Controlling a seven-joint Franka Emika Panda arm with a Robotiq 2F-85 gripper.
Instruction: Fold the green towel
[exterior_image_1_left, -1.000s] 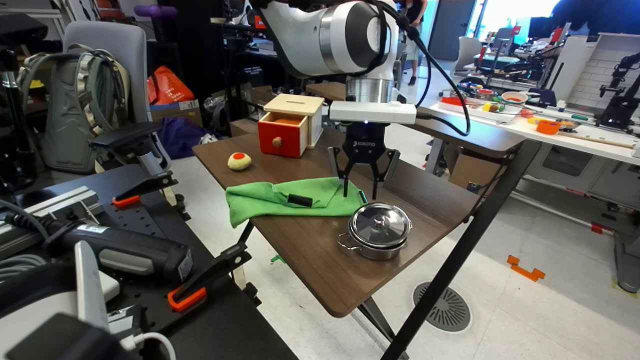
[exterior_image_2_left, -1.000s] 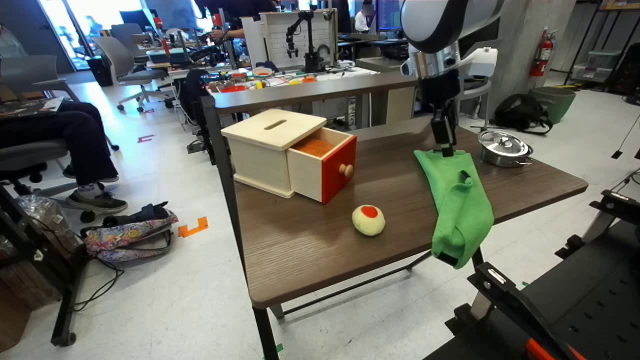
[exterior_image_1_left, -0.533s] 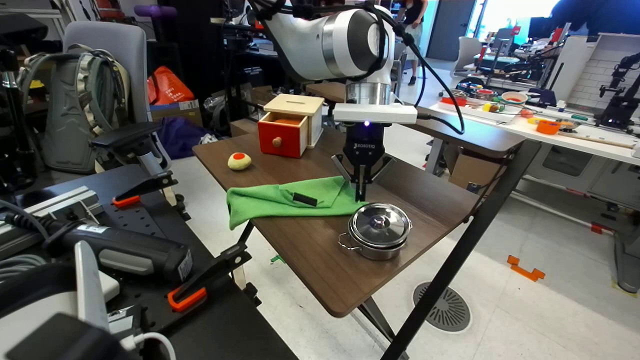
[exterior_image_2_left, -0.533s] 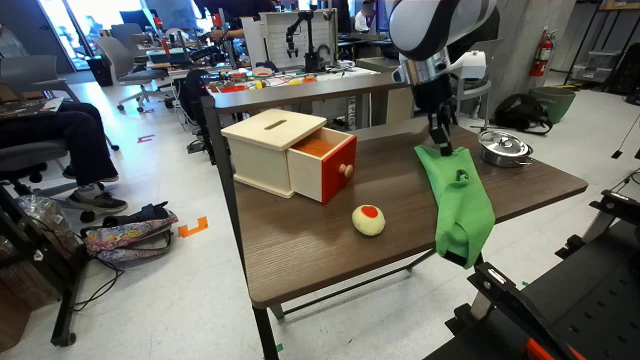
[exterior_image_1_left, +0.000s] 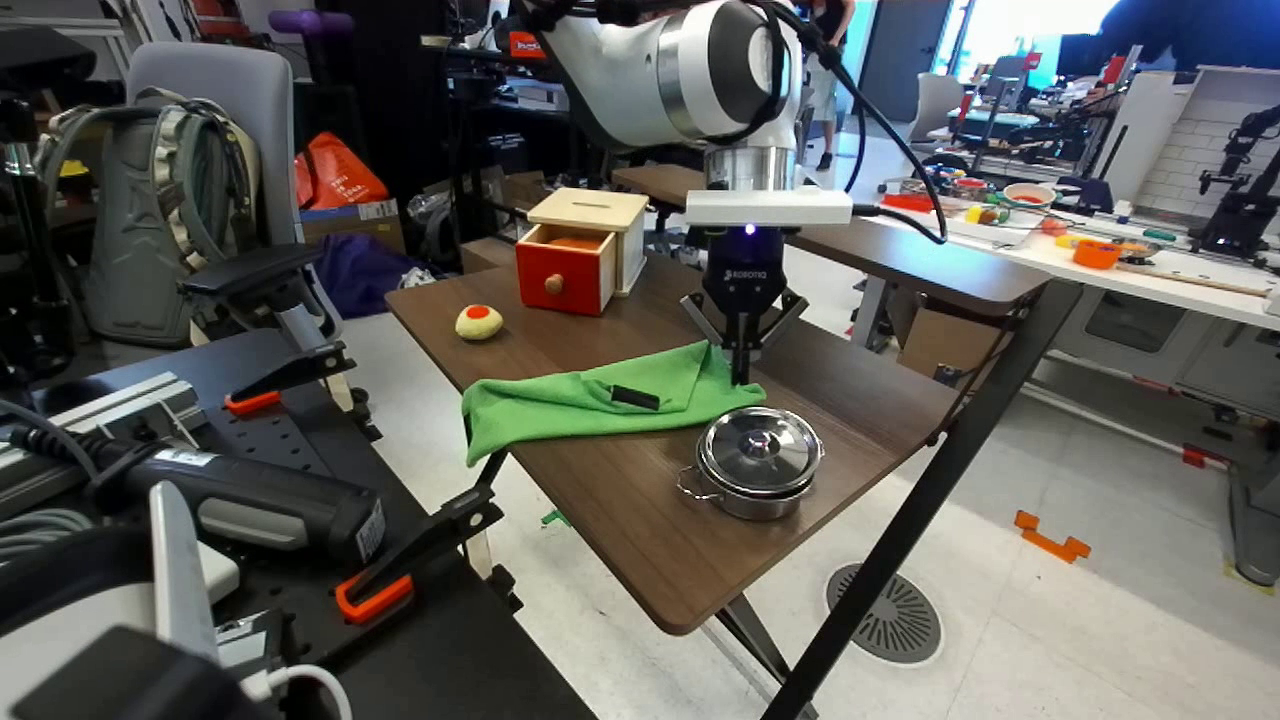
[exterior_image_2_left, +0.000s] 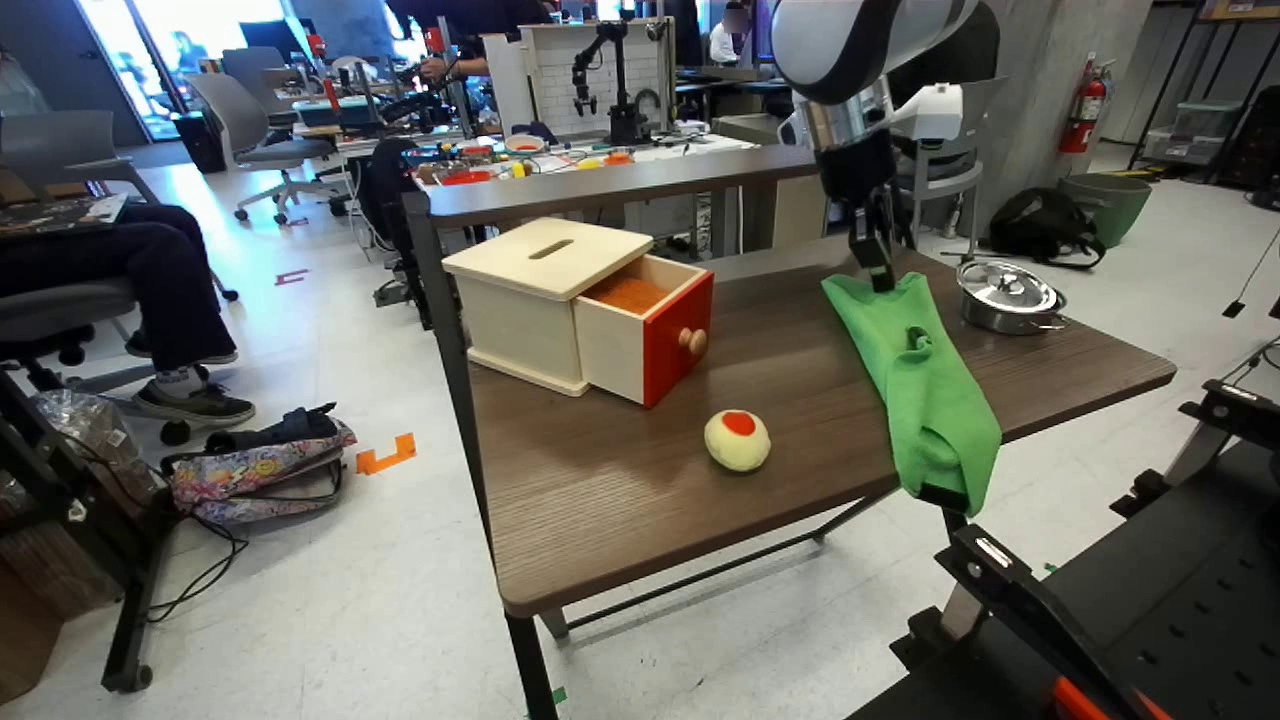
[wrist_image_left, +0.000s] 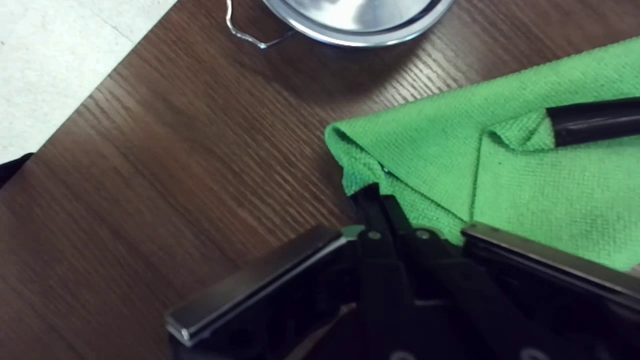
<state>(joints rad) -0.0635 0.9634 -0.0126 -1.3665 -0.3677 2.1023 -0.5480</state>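
Observation:
The bright green towel (exterior_image_1_left: 560, 405) lies in a long, partly folded strip across the brown table. One end droops over the table edge, as an exterior view shows best in the hanging part of the towel (exterior_image_2_left: 945, 470). A black strip (exterior_image_1_left: 635, 397) lies on top of the cloth. At the opposite end my gripper (exterior_image_1_left: 740, 380) points down with its fingers together, pinching the towel's border; both exterior views show this. In the wrist view the closed gripper (wrist_image_left: 377, 192) meets the folded corner of the towel (wrist_image_left: 425, 130). The cloth between the fingertips is mostly hidden.
A lidded metal pot (exterior_image_1_left: 760, 450) stands close beside the gripped towel end, its wire handle toward the table's edge. A wooden box with a red drawer (exterior_image_2_left: 540, 300) pulled out sits farther along, near a pale yellow ball (exterior_image_2_left: 738, 445) with a red spot.
My gripper has gone from open to shut on the towel's end. It has then pulled that end away from the pot's side, and the whole towel has slid along with it.

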